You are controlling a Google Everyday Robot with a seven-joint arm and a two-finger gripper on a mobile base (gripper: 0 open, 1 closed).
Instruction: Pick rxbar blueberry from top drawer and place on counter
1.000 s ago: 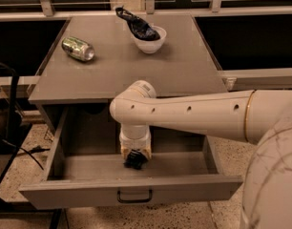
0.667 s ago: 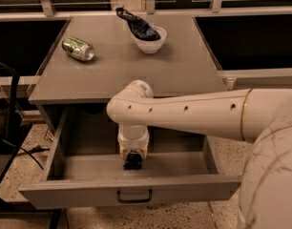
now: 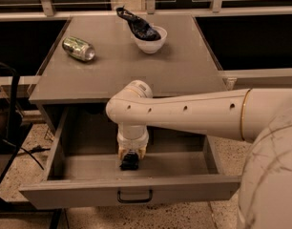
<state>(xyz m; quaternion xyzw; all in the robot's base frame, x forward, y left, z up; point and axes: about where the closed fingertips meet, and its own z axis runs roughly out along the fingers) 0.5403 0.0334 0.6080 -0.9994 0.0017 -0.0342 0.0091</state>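
Observation:
The top drawer [image 3: 88,194] is pulled open below the counter [image 3: 136,75]. My white arm reaches in from the right, and the wrist points straight down into the drawer. My gripper [image 3: 129,162] is at the drawer floor near the middle front, and the dark packet at its tan fingers touches or nearly touches the floor. The rxbar blueberry is this dark packet. It is in view between the gripper's tan fingers.
A green-silver can [image 3: 79,48] lies on its side at the counter's back left. A white bowl [image 3: 151,39] with a dark floppy bag [image 3: 135,24] stands at the back middle. The drawer's handle [image 3: 135,196] faces me. Dark cables and a stand [image 3: 7,128] are on the left.
The arm and gripper have stayed in about the same place inside the drawer, and the gripper stays low at the drawer floor. Nothing on the counter has moved.

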